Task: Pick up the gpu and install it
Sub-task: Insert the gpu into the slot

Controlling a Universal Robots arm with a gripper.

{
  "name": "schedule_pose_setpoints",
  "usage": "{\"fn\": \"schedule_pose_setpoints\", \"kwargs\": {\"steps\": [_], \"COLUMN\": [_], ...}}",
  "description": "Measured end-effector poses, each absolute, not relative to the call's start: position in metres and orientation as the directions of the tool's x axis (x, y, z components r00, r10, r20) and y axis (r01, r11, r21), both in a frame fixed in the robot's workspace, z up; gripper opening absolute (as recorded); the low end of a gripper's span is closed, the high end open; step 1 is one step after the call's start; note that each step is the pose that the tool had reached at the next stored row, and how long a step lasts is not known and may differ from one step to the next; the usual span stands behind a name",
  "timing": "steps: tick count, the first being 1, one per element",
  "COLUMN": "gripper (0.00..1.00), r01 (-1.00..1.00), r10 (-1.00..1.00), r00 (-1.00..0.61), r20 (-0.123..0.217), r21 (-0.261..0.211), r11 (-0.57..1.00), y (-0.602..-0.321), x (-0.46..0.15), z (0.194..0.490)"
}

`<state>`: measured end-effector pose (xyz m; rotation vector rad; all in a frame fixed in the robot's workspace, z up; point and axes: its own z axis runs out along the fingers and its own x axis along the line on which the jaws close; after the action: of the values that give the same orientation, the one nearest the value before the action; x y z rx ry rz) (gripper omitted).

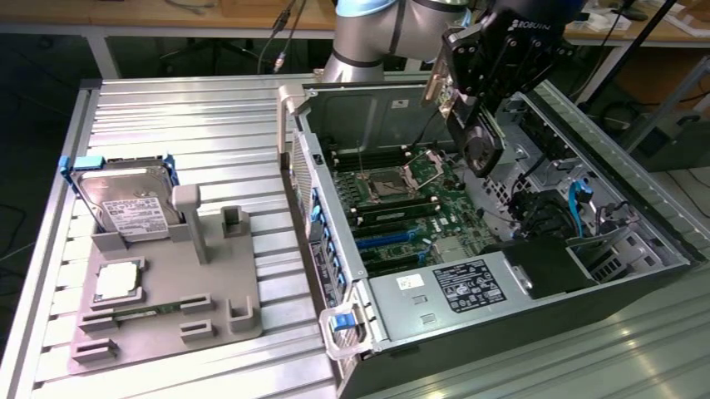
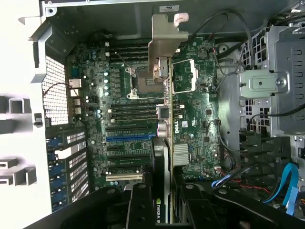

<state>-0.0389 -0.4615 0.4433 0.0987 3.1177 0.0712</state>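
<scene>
The gpu [image 1: 480, 137] hangs on edge over the open computer case [image 1: 298, 158], its round fan facing the exterior camera. My gripper [image 1: 466, 96] is shut on its upper edge. In the wrist view the gpu [image 2: 165, 143] is seen edge-on between my black fingers [image 2: 141, 205], and its silvery end bracket [image 2: 164, 40] points toward the far case wall. It floats above the green motherboard [image 2: 124, 100], apart from the expansion slots [image 2: 128, 139], which lie to one side of it.
A grey fixture plate [image 1: 222, 312] on the slatted table holds a silver hard drive [image 1: 125, 204], a processor [image 1: 118, 283] and a memory stick [image 1: 145, 312]. Inside the case sit the power supply [image 1: 477, 283], drive cages [image 2: 281, 81] and blue cables [image 1: 574, 204].
</scene>
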Motion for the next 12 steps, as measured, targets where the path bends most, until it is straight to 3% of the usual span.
{"fn": "schedule_pose_setpoints", "kwargs": {"steps": [12], "gripper": [0.27], "r01": [0.058], "r10": [0.059], "r00": [-0.998], "r20": [-0.02], "r21": [0.046], "r11": [0.997], "y": [-0.4614], "x": [-0.0389], "z": [0.4433]}}
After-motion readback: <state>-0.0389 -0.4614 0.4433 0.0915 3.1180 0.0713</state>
